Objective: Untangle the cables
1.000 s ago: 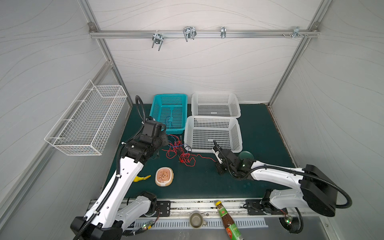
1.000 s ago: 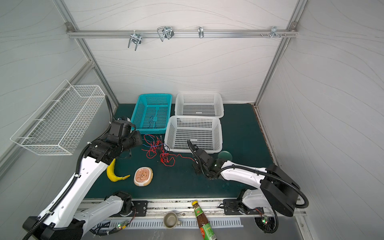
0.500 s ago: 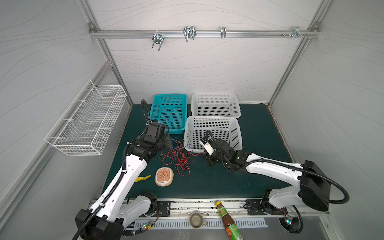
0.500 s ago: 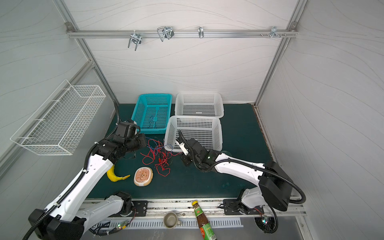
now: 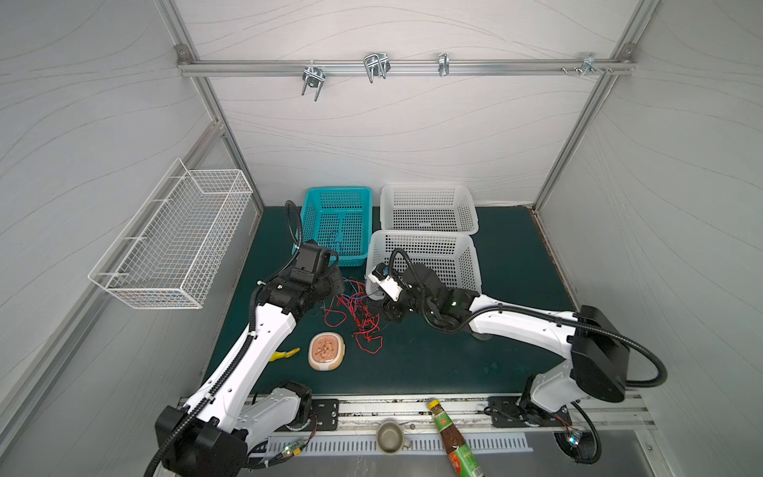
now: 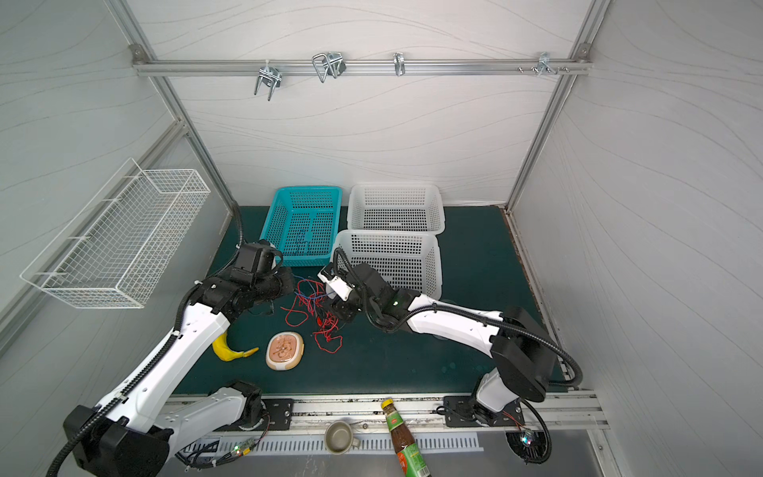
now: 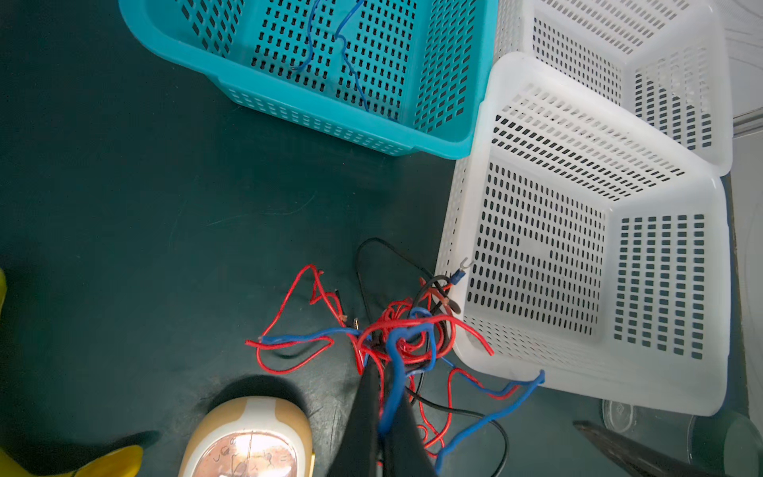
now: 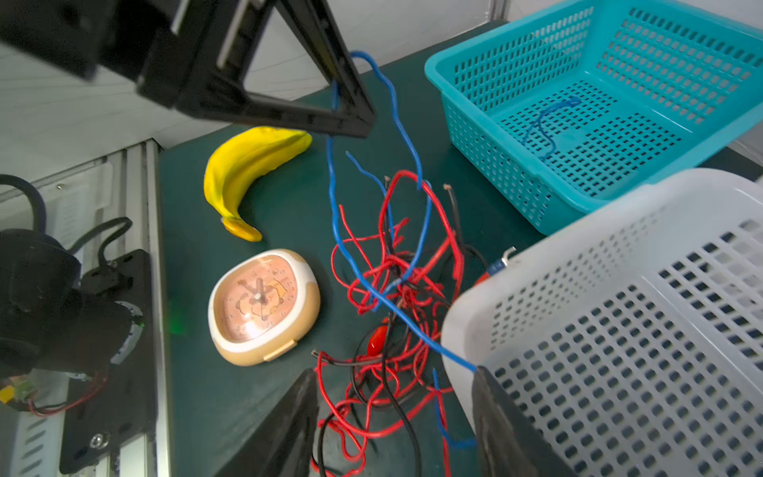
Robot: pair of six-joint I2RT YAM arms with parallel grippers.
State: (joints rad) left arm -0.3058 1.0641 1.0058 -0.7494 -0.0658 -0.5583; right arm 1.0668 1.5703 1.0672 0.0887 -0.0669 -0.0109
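The left arm (image 5: 264, 330) rises from the front rail, bends at the elbow and reaches in toward the middle. Its wrist is turned so the left gripper (image 7: 386, 396) points at the heap of cables (image 5: 355, 316). Its jaws are pressed together on a blue cable (image 8: 334, 198), which runs up between the fingers (image 7: 369, 396). In the right wrist view this gripper hangs above the green mat (image 5: 433, 359). The pinched blue cable drops from its tip in two strands into the knot of red, blue and black wire below.

The right arm (image 5: 520, 326) stretches low from the front right corner across the mat. Its wrist sits by the front corner of the near white basket (image 8: 598, 256), and the right gripper (image 8: 392, 396) angles down at the tangle from the side opposite the left gripper. Its jaws stand well apart and grip nothing. Red and black loops lie on the mat in the gap between them.

The blue cable's free end reaches to the tip of the basket-side finger (image 8: 495, 413), which is just beside the basket's wall. Whether they touch cannot be told.

Beyond the other right finger, a beige-rimmed clock (image 8: 264, 305) lies face up near the heap. A banana (image 8: 247, 165) lies past it, below the left gripper. One loose blue wire (image 8: 545, 119) rests inside the teal basket (image 8: 454, 82), well apart from both sets of jaws.
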